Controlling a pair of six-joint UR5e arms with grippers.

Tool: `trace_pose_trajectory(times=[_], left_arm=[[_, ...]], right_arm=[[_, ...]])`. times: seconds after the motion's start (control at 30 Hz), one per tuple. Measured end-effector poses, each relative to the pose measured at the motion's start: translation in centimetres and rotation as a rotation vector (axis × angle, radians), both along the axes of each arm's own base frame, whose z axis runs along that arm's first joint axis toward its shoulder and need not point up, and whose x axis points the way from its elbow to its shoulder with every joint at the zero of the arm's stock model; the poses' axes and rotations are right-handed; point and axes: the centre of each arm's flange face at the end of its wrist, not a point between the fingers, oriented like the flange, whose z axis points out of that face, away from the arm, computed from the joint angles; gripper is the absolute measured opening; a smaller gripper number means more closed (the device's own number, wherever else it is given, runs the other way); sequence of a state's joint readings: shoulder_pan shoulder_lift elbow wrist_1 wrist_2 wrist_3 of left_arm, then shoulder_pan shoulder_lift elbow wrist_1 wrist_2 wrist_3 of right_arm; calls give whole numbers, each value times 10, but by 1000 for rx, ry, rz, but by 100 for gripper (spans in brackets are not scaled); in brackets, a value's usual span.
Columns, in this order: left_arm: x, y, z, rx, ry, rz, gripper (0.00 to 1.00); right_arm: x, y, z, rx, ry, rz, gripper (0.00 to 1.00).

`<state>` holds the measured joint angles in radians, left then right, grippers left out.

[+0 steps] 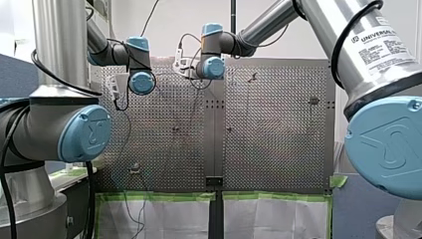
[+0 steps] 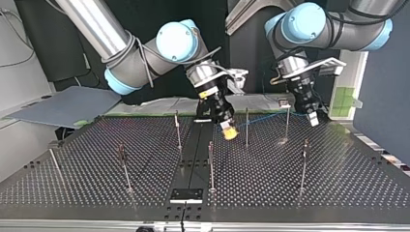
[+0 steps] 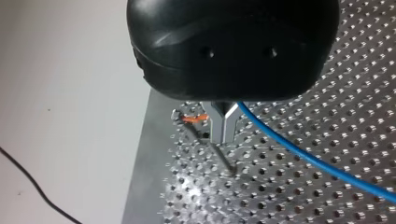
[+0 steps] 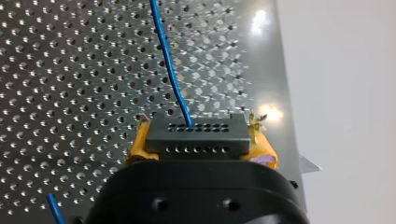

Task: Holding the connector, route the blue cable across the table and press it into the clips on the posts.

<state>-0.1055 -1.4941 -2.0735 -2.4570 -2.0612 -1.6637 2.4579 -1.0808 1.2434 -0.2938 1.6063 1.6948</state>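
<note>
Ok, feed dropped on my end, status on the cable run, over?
Right pincer shut on connector. Left pincer shut on cable, beside a post. Cable off its clip. No block seen.

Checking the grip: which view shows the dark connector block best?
The right wrist view: the dark grey rectangular connector is clamped between my right gripper's yellow pads, blue cable leaving it. The top view shows only the yellow tip; front and left wrist views show nothing of it.
</note>
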Motion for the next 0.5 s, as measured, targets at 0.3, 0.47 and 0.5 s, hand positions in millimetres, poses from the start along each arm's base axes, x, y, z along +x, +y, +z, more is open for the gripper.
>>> trace_pose_trajectory(times=[0.3, 0.47, 0.5], left_arm=[[20, 8, 25, 3, -57, -45, 0], [25, 11, 30, 2, -70, -56, 0], [26, 12, 30, 2, -70, -54, 0]], right_arm=[[10, -11, -12, 19, -1, 7, 0], [14, -16, -8, 24, -21, 13, 0], [15, -17, -6, 23, -25, 14, 0]])
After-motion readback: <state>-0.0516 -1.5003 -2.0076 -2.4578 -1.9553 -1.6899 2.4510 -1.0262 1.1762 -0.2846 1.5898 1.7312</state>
